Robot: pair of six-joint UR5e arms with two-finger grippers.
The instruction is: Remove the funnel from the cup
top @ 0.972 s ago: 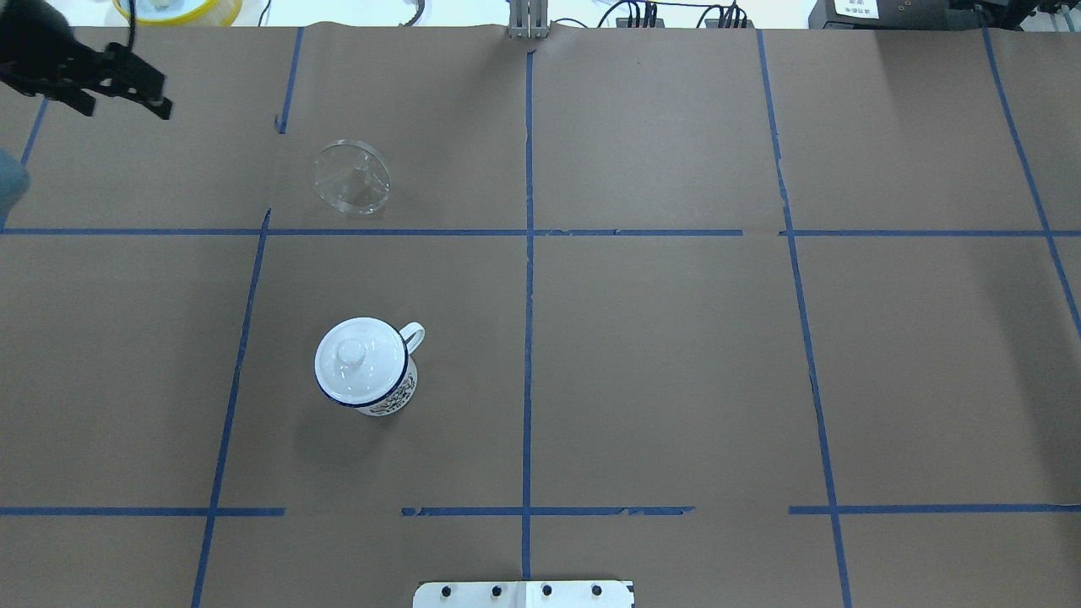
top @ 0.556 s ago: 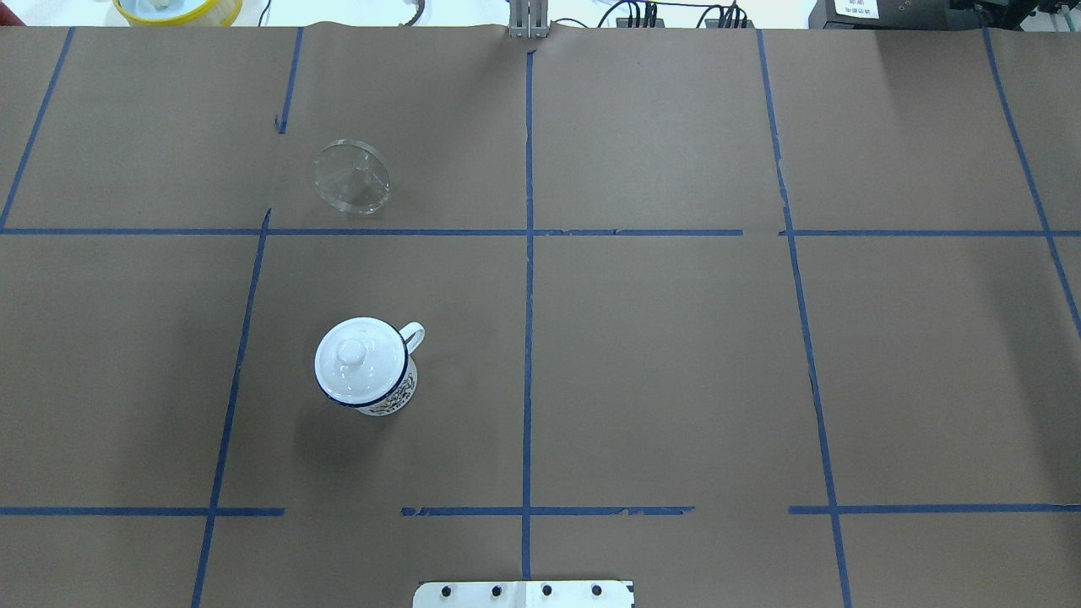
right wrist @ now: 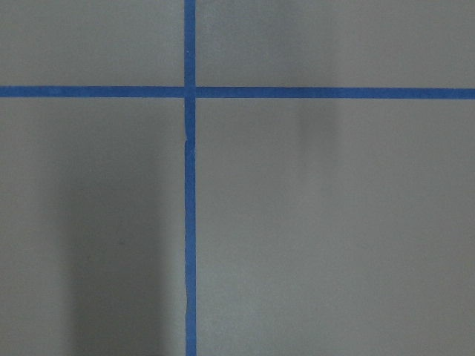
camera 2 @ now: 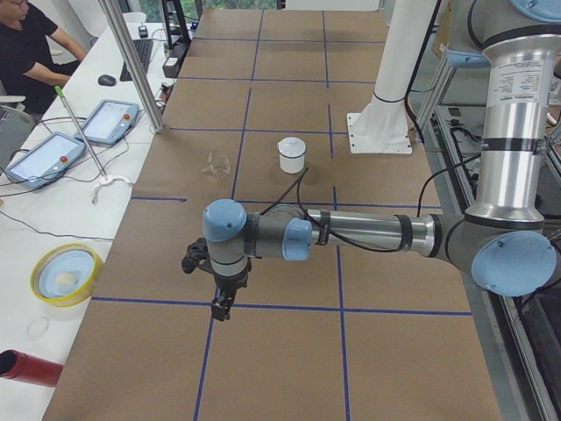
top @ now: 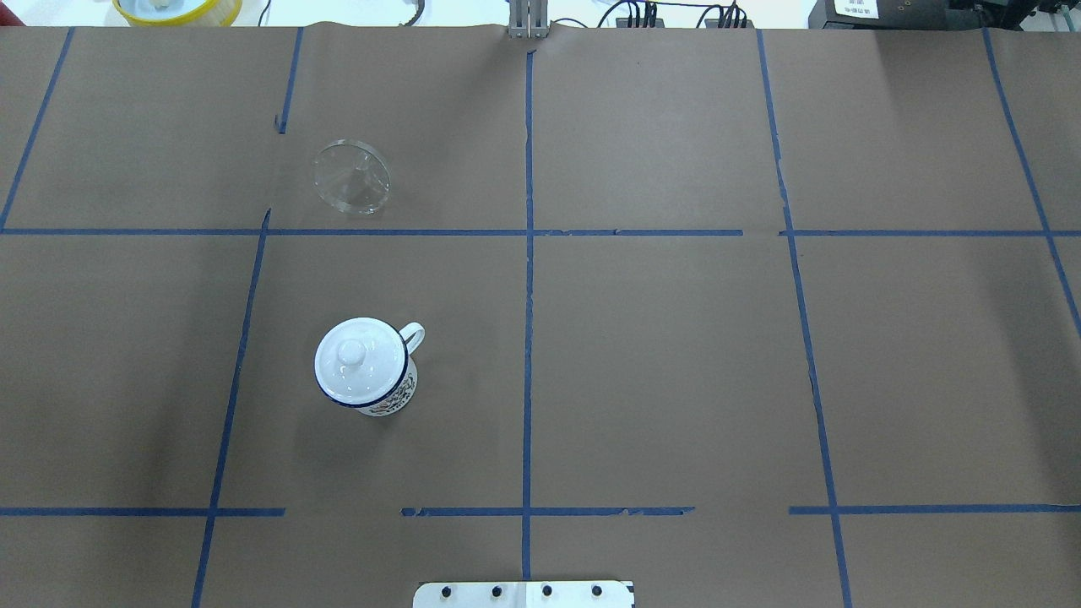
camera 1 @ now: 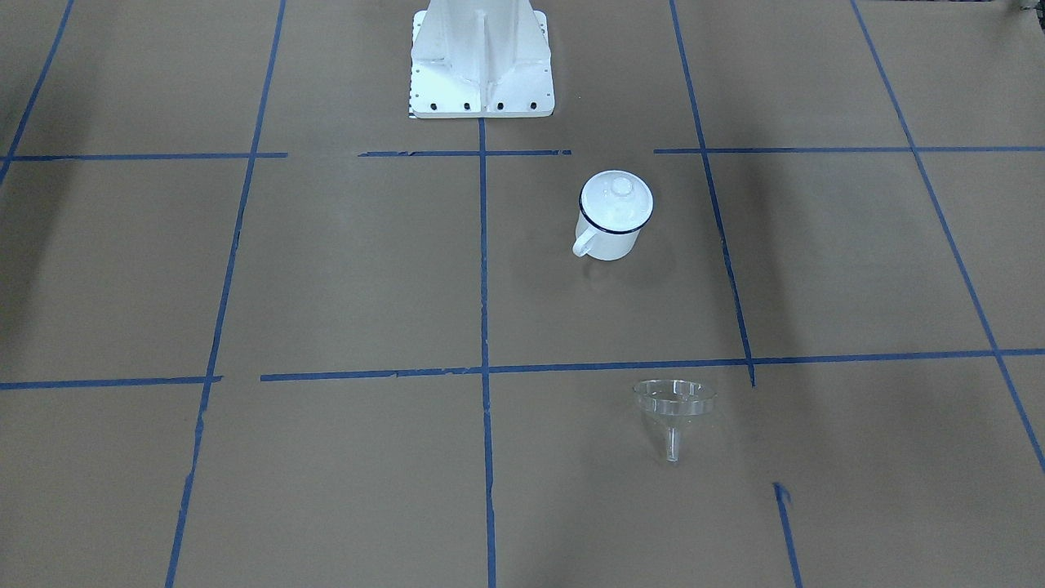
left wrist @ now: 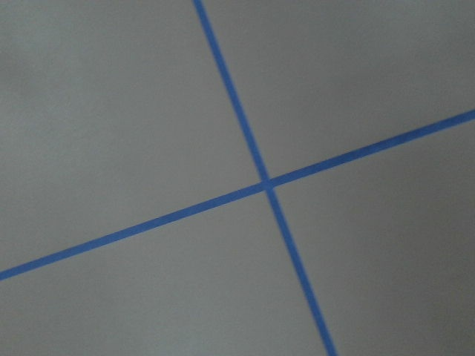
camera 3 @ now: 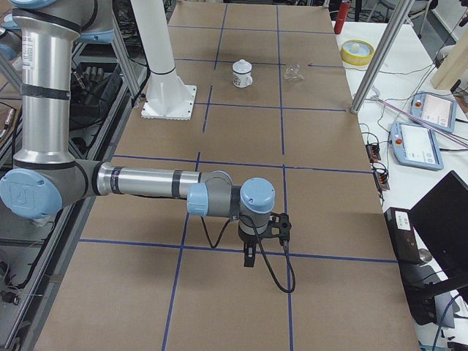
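Note:
The clear funnel point(top: 351, 177) lies on its side on the brown paper, apart from the cup, far-left of centre; it also shows in the front view point(camera 1: 674, 407). The white cup point(top: 399, 395) with a dark blue rim stands upright nearer the robot base, also in the front view point(camera 1: 608, 242). A white knobbed lid point(top: 359, 359) sits on it. My left gripper point(camera 2: 221, 307) shows only in the left side view, far from both. My right gripper point(camera 3: 248, 259) shows only in the right side view. I cannot tell whether either is open or shut.
The robot's white base plate point(top: 524, 594) is at the near edge. A yellow-rimmed bowl point(top: 177, 8) sits beyond the far-left edge. An operator point(camera 2: 26, 44) and teach pendants point(camera 2: 110, 121) are at the side bench. Blue tape lines grid the paper.
The left gripper, seen at the overhead view's far-left corner one second ago, has left that view. The funnel, cup and lid have not moved.

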